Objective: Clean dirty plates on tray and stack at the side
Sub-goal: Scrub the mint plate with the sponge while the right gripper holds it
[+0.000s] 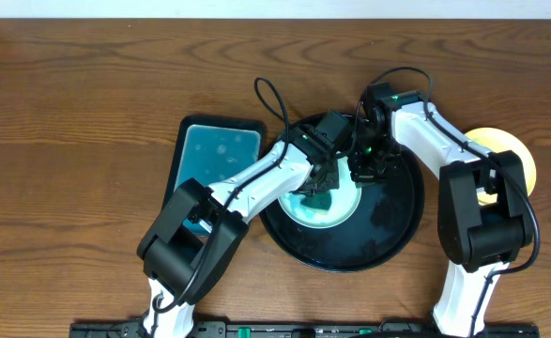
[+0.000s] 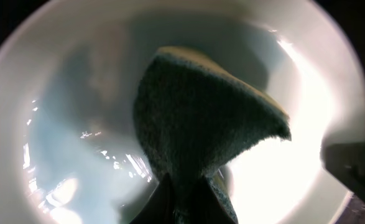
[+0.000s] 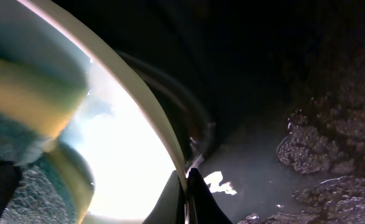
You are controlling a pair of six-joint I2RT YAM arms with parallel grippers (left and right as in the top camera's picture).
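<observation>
- Black and round, the tray (image 1: 392, 230) sits near the middle of the wooden table (image 1: 68, 141). Its bare floor looks wet, with patches of grey foam showing in the right wrist view.
- One mint-white plate (image 1: 339, 213) lies on the tray, toward its left and upper part. Both arms reach in over it, so much of its far edge is hidden from overhead.
- The left gripper (image 1: 320, 184) is clamped on a sponge (image 2: 201, 118), which has a dark green scouring face and a yellowish edge behind. The sponge reaches down into the plate's wet bowl and fills the middle of the left wrist view.
- The right gripper (image 3: 185, 202) is closed on the plate's rim — one finger inside, the other outside — at the plate's upper right edge, just beside the sponge.
- A yellow plate (image 1: 517, 155) rests on the table to the right of the tray and outside it. The right arm's elbow passes over it and covers its lower left part.
- A rectangular teal tray (image 1: 221, 150) with a dark rim lies just left of the black tray, close to its edge. The left arm crosses its lower right corner and hides that part.
- A black cable (image 1: 273, 99) arcs up from the left wrist, above the two trays.
- The two wrists crowd together over the plate's upper half, leaving only its lower crescent open to the overhead camera.
</observation>
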